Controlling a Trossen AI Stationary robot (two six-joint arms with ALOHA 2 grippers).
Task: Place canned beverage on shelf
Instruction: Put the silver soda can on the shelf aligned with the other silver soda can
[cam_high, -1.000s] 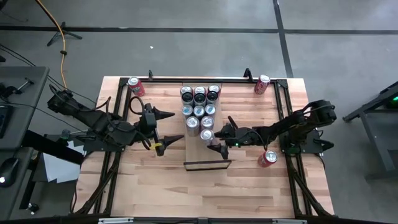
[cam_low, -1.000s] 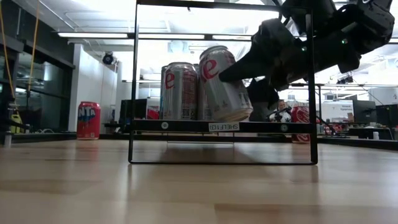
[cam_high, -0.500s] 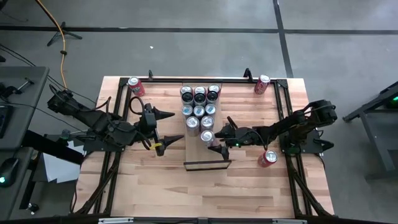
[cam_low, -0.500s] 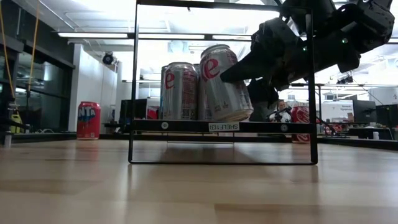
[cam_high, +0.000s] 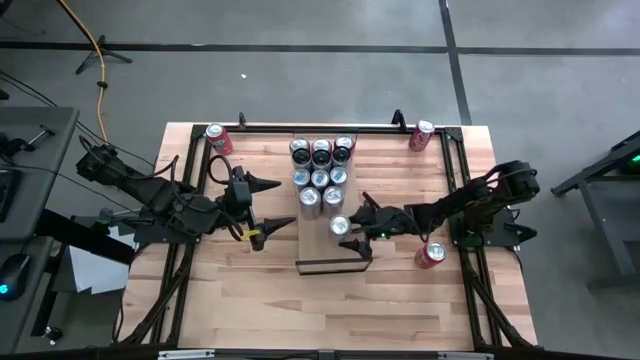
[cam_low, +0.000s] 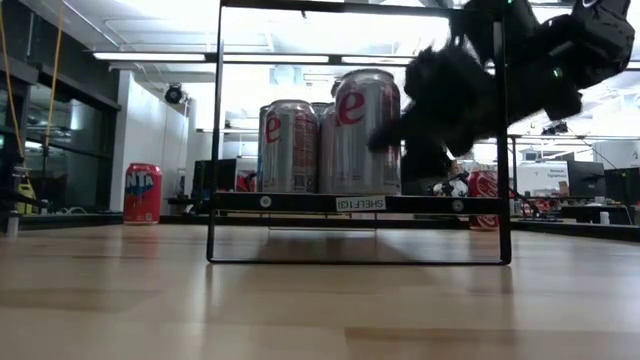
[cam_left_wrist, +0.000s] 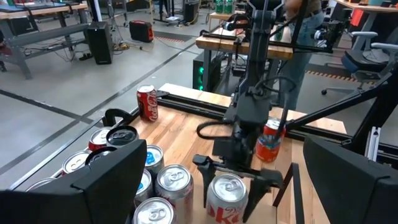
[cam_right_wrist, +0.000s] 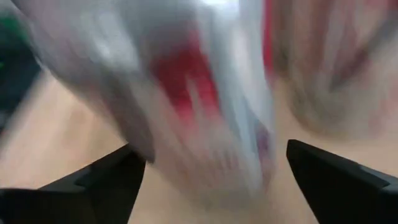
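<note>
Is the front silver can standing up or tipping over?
Standing up. The front silver can sits straight on the shelf; the right gripper is open around it.

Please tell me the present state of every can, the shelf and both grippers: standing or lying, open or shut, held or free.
front can: upright on the shelf, not gripped.
other shelf cans: upright, packed in rows.
shelf: standing on the table, front end bare.
right gripper: open, fingers either side of the front can.
left gripper: open, empty, beside the shelf.
loose cans: upright on the table, untouched.
</note>
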